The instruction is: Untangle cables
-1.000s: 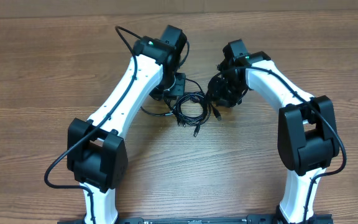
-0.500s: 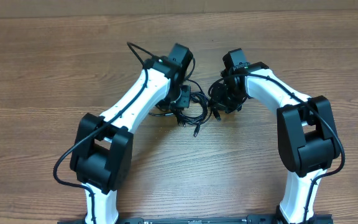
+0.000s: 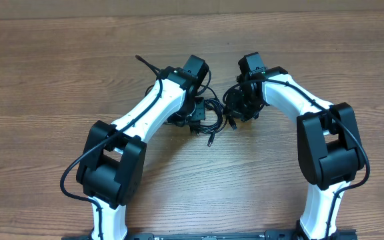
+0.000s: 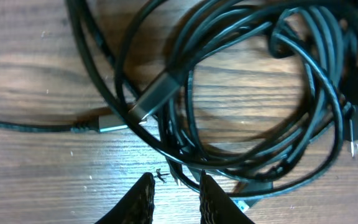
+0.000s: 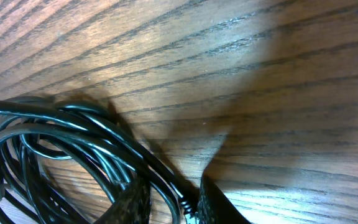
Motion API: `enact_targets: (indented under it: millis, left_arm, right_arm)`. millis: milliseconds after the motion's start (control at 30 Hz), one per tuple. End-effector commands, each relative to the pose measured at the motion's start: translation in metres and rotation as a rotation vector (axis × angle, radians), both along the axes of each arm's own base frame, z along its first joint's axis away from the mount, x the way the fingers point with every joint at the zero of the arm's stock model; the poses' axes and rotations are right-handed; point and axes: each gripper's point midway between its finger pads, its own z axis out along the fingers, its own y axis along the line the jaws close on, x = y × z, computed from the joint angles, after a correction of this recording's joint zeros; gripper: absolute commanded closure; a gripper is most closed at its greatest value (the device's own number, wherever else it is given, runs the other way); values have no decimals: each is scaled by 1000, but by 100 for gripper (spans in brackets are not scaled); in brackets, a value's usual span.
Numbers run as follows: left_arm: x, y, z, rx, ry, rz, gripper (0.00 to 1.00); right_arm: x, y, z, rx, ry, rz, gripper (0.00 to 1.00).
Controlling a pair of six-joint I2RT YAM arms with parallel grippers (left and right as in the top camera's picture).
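Cables [image 3: 209,115], a light, limp, slippery knot at the far middle of the surface [image 3: 45,80], probably handle best by an outer strand or plug; the right pincer [image 5: 174,205] clenches strands, while the left pincer [image 4: 174,202] stands narrowly parted, its grasp unclear.

Thin black cables [image 3: 209,115], tangled in loose overlapping loops, lying flat.

The cables [image 3: 209,115] are glossy black; one plug [image 4: 146,104] has a grey metallic shell. The table [image 3: 45,80] is mid-brown wood with a dark linear grain pattern. The left arm [image 3: 149,117] and the right arm [image 3: 289,93] are white with black joint housings.
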Motion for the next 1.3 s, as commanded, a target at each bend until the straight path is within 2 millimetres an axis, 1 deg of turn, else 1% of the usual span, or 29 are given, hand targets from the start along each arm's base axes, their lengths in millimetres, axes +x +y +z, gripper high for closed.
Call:
enact_targets:
  millis: [0, 200, 267, 500, 667, 733, 867, 967, 1067, 1100, 1167, 1267]
  left_arm:
    - [-11, 7, -11, 31, 46, 191, 76]
    - [-4, 7, -13, 27, 17, 265, 74]
    - [0, 5, -12, 18, 5, 265, 71]
    - [5, 1, -12, -3, -11, 302, 70]
    - [1, 4, -18, 10, 4, 307, 71]
    - [-2, 6, -21, 16, 11, 316, 76]
    - [-2, 6, -26, 11, 7, 316, 77]
    - [-1, 5, -26, 5, 2, 316, 77]
    - [2, 3, -25, -5, -9, 316, 80]
    - [3, 3, -25, -7, -12, 317, 80]
    - [4, 2, -25, -10, -16, 316, 70]
    - [5, 2, -25, -12, -19, 316, 70]
  right_arm:
    - [-5, -3, -4, -31, 3, -1, 75]
    - [-5, -3, -4, -30, 2, -1, 75]
    - [-5, -3, -4, -30, 2, 0, 75]
    - [-5, -3, -4, -30, 0, 3, 75]
    - [-5, -3, -4, -31, 1, 3, 75]
    - [-5, -3, -4, -30, 0, 3, 75]
    - [-5, -3, -3, -30, 0, 3, 75]
    - [-5, -3, -3, -30, 0, 3, 75]
    - [-5, -3, -4, -30, 0, 3, 75]
    - [-5, -3, -4, -30, 0, 3, 75]
    - [-5, -3, -4, -30, 0, 3, 75]
    - [-5, -3, -4, -30, 0, 3, 75]
